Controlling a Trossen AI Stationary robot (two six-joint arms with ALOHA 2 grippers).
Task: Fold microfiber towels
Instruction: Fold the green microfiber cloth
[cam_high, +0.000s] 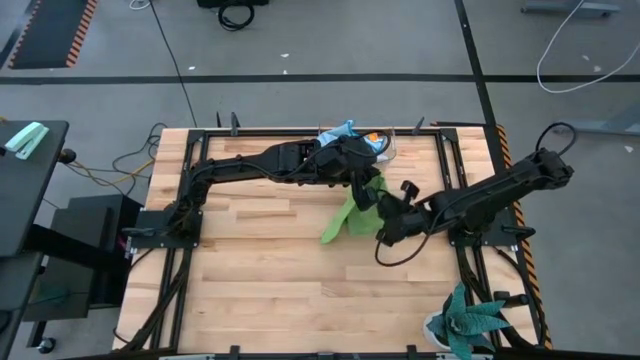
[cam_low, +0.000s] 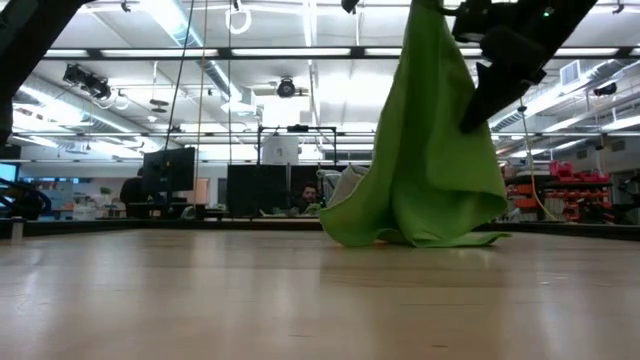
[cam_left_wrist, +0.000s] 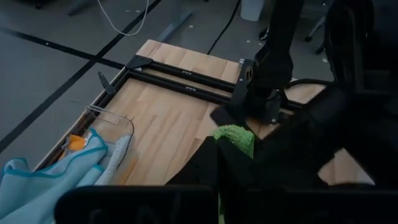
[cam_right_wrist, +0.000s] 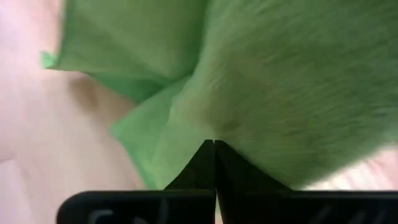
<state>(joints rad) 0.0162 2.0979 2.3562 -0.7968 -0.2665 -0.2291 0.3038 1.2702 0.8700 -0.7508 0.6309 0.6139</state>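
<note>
Both pincers clamped on lime green towel (cam_high: 345, 215), lifted w/ lower edge pooled on bench (cam_high: 260, 280) mid-right. Left pincer (cam_high: 366, 193) at top; right pincer (cam_high: 385, 228) just beside. Light blue towel (cam_high: 338, 133) in clear box (cam_high: 388, 145) at far edge.

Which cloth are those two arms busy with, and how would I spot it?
Look at the wooden table, near its middle right, where both arms meet. Hanging between the left claw and right claw is the lime green towel, its bottom trailing on the wood; the light blue one sits bunched in the clear box.
</note>
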